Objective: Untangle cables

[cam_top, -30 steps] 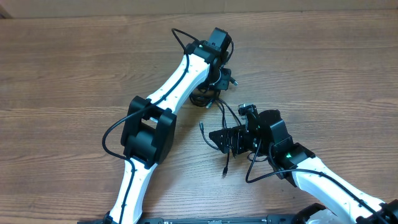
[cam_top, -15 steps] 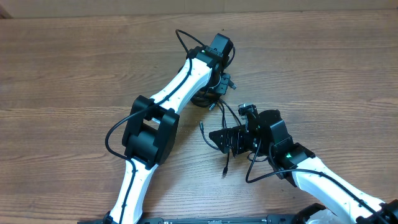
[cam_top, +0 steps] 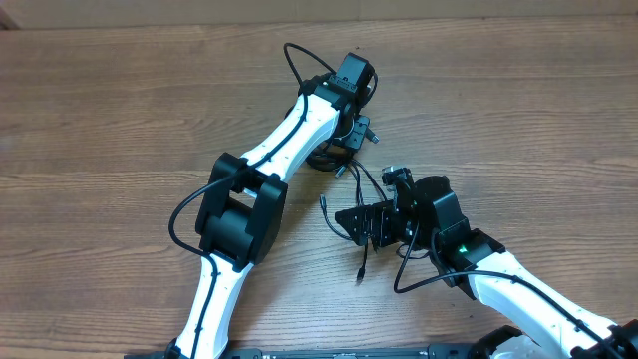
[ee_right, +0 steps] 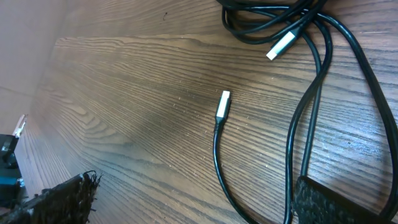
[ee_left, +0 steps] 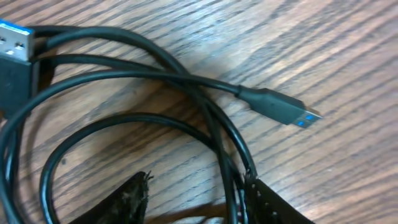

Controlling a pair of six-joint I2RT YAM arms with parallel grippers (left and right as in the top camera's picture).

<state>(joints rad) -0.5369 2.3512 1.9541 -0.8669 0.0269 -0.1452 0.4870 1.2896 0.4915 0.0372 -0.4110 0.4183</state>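
Reaching across a wood-grain tabletop, two white-and-black robot arms meet over a tangle of thin black cables just right of the frame's centre in the overhead view. The left hand points down at the coiled part of the bundle, near the upper middle of the frame. The right hand sits lower down, over loose strands that trail toward the bottom of the frame.

In the left wrist view, the left hand is spread, its two dark fingers parted at the bottom edge. Looping cables run between them, one strand close against the right-side finger, none pinched. A USB plug with a blue insert lies at centre right. A second blue-tongued plug shows at the upper left edge.

In the right wrist view, the right hand is spread wide, one finger in each bottom corner. The cables curve down the right side from a knot at the top. One silver-tipped plug lies alone on the wood at centre, and another sits at the upper right.
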